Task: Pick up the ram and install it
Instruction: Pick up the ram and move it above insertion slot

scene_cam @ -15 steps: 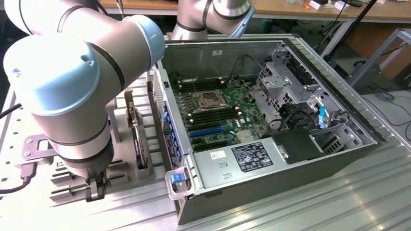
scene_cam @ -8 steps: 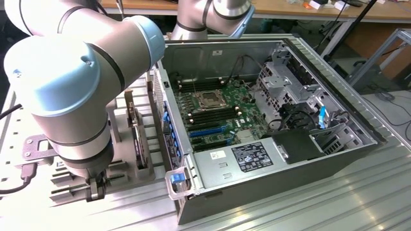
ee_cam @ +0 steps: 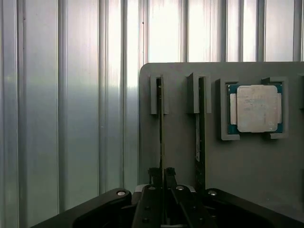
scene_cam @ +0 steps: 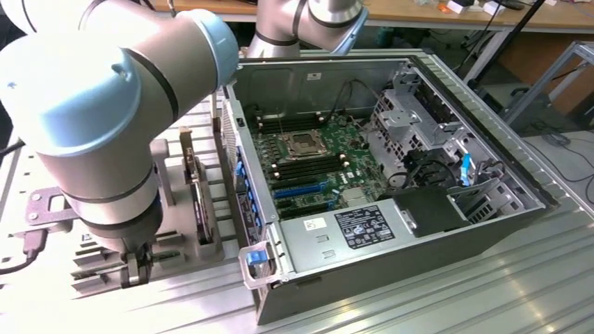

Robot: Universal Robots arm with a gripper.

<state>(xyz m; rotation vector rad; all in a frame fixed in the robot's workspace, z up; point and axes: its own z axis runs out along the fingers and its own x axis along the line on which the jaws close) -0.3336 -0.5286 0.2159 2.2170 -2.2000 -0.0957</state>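
Exterior view shows the open computer case (scene_cam: 307, 83). In the wrist view, the ram (ee_cam: 161, 128) stands on edge in a slot of the grey tray (ee_cam: 247, 180). It looks light, stiff, thin and fragile, and is best pinched across its flat sides. The gripper (ee_cam: 162, 175) straddles its upper edge; the ram is clamped.

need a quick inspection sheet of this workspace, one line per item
surface: ribbed metal table
job's things: ram on edge in a gray holder slot; open computer case alongside
clutter: second stick beside the ram; processor chip in a holder recess
grippers: pincer down over the middle of the ram
cables: black bundle inside the case
surroundings: wooden desk behind
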